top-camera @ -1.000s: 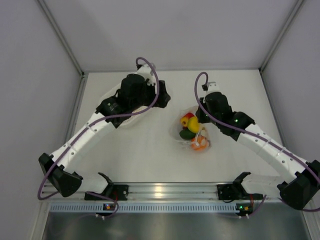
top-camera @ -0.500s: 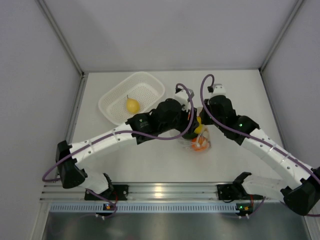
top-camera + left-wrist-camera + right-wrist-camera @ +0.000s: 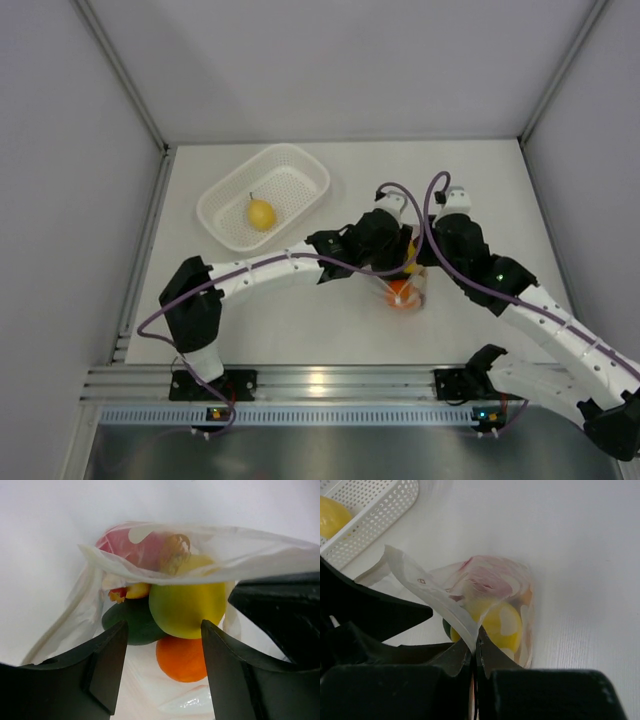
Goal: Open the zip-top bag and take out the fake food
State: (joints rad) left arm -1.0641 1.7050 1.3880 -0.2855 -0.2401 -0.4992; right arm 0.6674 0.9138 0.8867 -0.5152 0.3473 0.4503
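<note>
Zip-top bag [image 3: 408,292] lies on the white table [image 3: 300,320], right of centre, tucked between the two wrists with its mouth pulled open. The right gripper [image 3: 474,650] has its fingers pinched together on one lip of the zip-top bag, lifting that edge. The left gripper [image 3: 165,665] sits at the mouth with its fingers spread wide and gripping nothing. Between them I can see a yellow lemon [image 3: 187,605] resting above an orange [image 3: 182,657], with a dark green avocado [image 3: 132,625] just beside them. A red apple [image 3: 135,547] shows through the plastic farther back, and a small orange-yellow piece [image 3: 130,591] lies beneath it. A yellow pear [image 3: 261,213] sits alone in the white perforated basket [image 3: 305,170], well apart from the bag.
</note>
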